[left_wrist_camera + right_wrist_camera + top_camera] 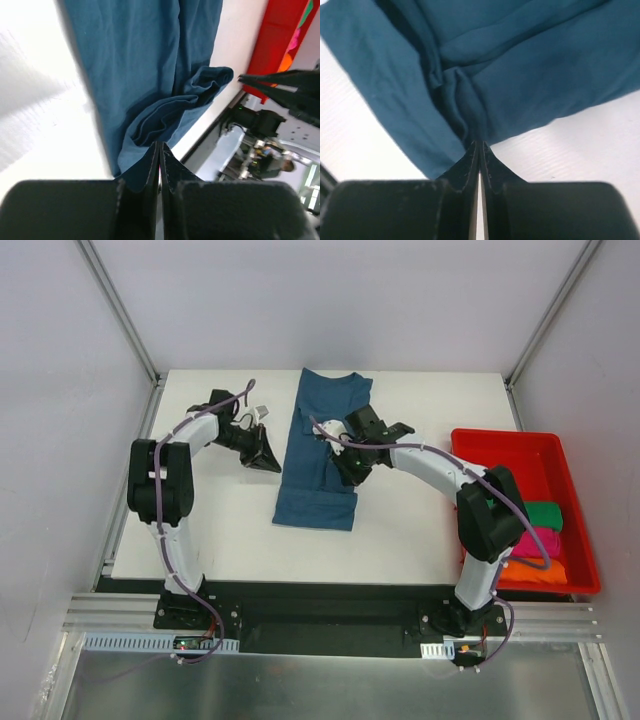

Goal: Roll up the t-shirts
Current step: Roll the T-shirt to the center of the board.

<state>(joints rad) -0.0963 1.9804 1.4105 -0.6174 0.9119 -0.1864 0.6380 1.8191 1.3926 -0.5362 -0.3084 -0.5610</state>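
Teal-blue t-shirt (322, 445), folded to a long strip at centre of the table (420, 530), long axis from upper frame to lower frame. Left tool (160, 145) closed but empty in the air beside the strip's left edge, right tool (480, 142) closed but empty in the air above its right edge. Both near mid-length, facing across the strip, about equally near. Likely next: rolling along the long axis.

Everything is brightly, evenly lit; in the left wrist view the table (35, 115) is washed out at nine o'clock.
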